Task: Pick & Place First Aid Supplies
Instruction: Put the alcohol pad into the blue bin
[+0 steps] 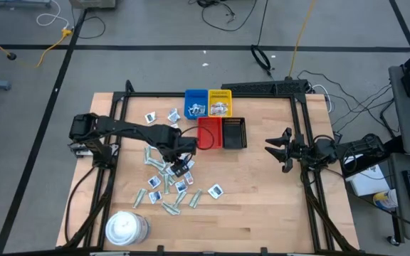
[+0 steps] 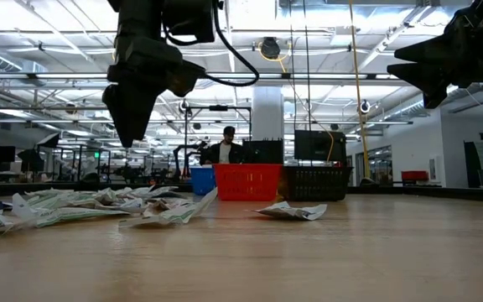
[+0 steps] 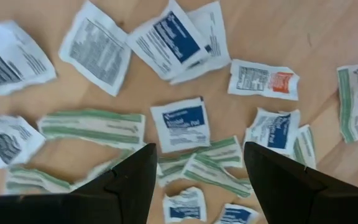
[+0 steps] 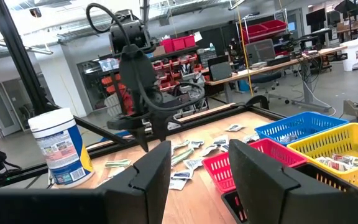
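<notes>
- While you read the high view, note that the left claw [image 1: 180, 165] hangs over the scatter of small flat wrapped packets, white squares and grey-green strips [image 1: 168, 186], on the left half of the pale wooden bench [image 1: 262, 206]. The right claw [image 1: 280, 148] waits well apart at the right side. A few packets already lie in the blue plastic tray [image 1: 195, 104] and the yellow plastic tray [image 1: 220, 103]; the red tray [image 1: 209, 133] and black tray [image 1: 234, 133] look bare.
- Looking at the low view, you see the left claw clear of the bench, above the heap, carrying nothing.
- From the left wrist view, its two dark fingers [image 3: 132, 183] stand apart and empty, straddling a white square packet with a blue label [image 3: 180, 123] and the ends of green-striped strips [image 3: 199, 167].
- From the right wrist view, the right claw's fingers [image 4: 151, 177] are apart and hold nothing, facing the trays and a white round tub [image 4: 58, 146].
- You appear to be choosing the next packet. The next move calls for a straight descent onto one packet, closing without pinching its neighbours.
</notes>
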Robot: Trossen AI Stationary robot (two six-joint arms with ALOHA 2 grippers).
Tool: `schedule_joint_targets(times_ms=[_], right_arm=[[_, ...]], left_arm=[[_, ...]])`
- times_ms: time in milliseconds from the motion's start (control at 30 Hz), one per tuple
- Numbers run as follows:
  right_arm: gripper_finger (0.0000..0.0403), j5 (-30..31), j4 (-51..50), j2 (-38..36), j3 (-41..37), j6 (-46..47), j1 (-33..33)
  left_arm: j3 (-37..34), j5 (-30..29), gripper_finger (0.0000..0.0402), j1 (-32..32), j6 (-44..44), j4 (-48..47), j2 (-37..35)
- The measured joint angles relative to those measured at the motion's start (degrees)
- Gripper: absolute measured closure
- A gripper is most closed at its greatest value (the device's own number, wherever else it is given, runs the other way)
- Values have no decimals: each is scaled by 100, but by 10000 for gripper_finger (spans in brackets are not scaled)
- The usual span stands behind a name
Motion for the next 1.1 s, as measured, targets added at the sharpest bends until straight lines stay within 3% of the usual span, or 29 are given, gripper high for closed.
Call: schedule_joint_targets(times_ms=[433,767,933,1100], right_arm=[[248,1,0,0,0,2,0],[248,2,2,2,0,0,-2],[248,4,1,1,0,1,-1],[248,4,2,1,0,0,0]], left_arm=[[-221,81,153,-400,-617,474,512],[-226,-182,160,-427,-758,599,1181],[-216,-185,203,-423,-632,632,1300],[-214,-183,286,-427,-525,643,1303]])
